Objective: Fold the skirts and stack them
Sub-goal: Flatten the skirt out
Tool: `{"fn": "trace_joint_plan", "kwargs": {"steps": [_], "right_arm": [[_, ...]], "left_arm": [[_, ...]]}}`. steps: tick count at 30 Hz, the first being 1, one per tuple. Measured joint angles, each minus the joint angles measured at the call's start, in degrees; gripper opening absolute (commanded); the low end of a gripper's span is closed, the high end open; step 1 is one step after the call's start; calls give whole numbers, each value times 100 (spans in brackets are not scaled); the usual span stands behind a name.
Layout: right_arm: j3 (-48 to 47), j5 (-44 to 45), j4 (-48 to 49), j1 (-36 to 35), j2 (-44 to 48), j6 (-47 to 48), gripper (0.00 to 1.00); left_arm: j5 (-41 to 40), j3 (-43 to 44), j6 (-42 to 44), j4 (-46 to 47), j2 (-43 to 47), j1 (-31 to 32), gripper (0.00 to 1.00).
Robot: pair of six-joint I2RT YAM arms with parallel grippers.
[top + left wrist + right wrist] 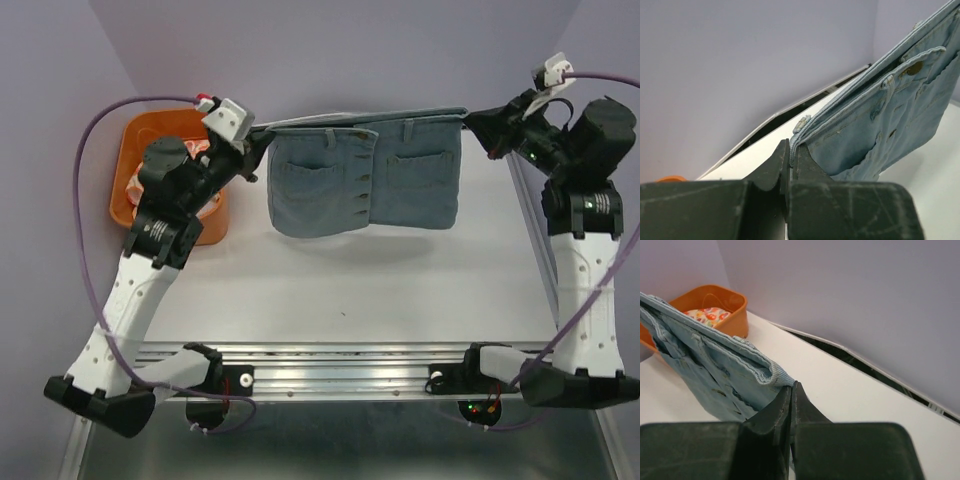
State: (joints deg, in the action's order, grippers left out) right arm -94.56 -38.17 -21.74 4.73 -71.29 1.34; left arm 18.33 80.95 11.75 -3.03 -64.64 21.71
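A light blue denim skirt [365, 180] with front buttons hangs stretched by its waistband above the far part of the table. My left gripper [262, 133] is shut on the waistband's left end [799, 131], and my right gripper [468, 118] is shut on its right end [775, 372]. The skirt's hem hangs down toward the tabletop, with a shadow under it. A white skirt with an orange, red and yellow floral print [707, 316] lies bunched inside the orange basket [735, 307], mostly hidden by my left arm in the top view.
The orange basket [135, 165] stands at the table's far left, beside my left arm. A white tabletop [350, 290] lies below the hanging skirt. Purple walls close in at the back and sides. A metal rail [340, 360] runs along the near edge.
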Motion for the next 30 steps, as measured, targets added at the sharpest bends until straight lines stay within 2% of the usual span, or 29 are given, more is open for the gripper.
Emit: {"fn": "trace_joint_plan", "kwargs": {"steps": [5,10,12,15,17,18,19,20,21,22,23,25,27,30], "right_arm": [[177,-92,-245,-15,1165,37,1],[496,-50,-155,-15,1537,31,1],[817,44,-63,-13,1331,11,1],[1198,330,103,-13,385,-20,1],[1255,557,264,-11,-348,-33,1],[1257,649,352,7,-822,-46,1],[1250,782,448,15,-1338,-57,19],[1244,850,474,17,-1613,-52,29],[1095,997,372,17,-2055,-35,42],[791,1198,219,20,-2546,-44,64],[439,1392,122,33,-2999,-4,80],[-474,1770,-136,101,-3928,28,81],[-1257,2061,-540,153,-4476,173,83],[-1561,2190,-905,214,-4542,363,82]], "left_arm": [[321,-273,-280,-273,1078,33,0],[442,-468,-629,-367,1158,33,0],[420,-516,-789,-372,920,31,0],[262,-424,-1040,-337,133,31,0],[83,-44,-1198,-356,-811,31,3],[13,105,-1244,-365,-1274,31,18],[-74,299,-1268,-387,-1832,33,63],[-138,452,-1294,-378,-2262,44,89],[-225,634,-1305,-463,-2660,48,99],[-372,916,-1285,-627,-3091,50,99],[-553,1335,-1305,-807,-3600,26,98],[-855,2094,-1287,-1069,-4332,-20,98],[-1032,2527,-1274,-1202,-4706,-79,98],[-1128,2481,-1266,-1366,-4640,-275,98]]}}
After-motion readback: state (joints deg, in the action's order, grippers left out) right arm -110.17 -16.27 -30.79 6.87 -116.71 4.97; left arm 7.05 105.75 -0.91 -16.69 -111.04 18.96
